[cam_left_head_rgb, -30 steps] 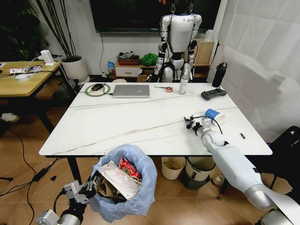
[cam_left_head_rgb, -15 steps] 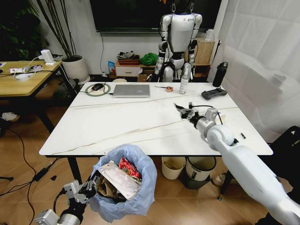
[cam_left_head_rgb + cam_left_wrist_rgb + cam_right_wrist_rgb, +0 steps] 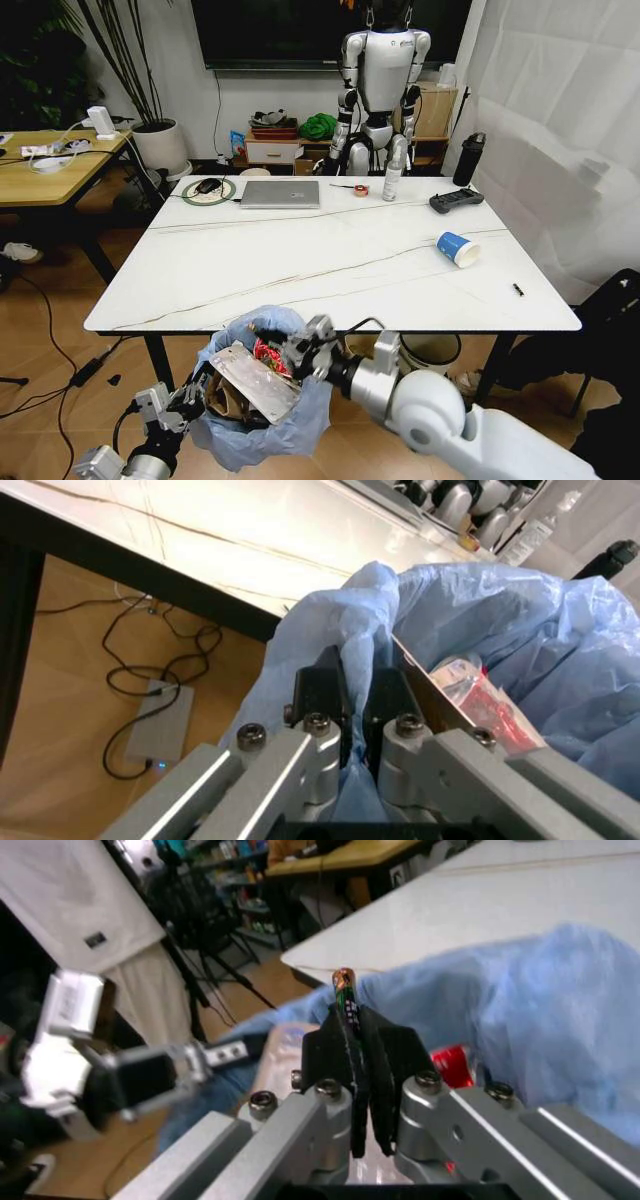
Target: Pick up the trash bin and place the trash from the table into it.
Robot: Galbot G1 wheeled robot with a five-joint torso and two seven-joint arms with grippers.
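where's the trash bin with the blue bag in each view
Head view: the trash bin sits low, in front of the table's near edge, held by the left gripper.
Left wrist view: its bag bulges just beyond the fingers.
Right wrist view: blue bag behind the right gripper.
Shared landmark: the red wrapper inside.

The white table (image 3: pixel 300 265) carries a laptop (image 3: pixel 279 194) and a round green-rimmed pad (image 3: pixel 208 190) along its far edge, a black controller (image 3: pixel 456 200) at the far right corner, and 1 paper cup (image 3: pixel 457 248) lying near the right edge.
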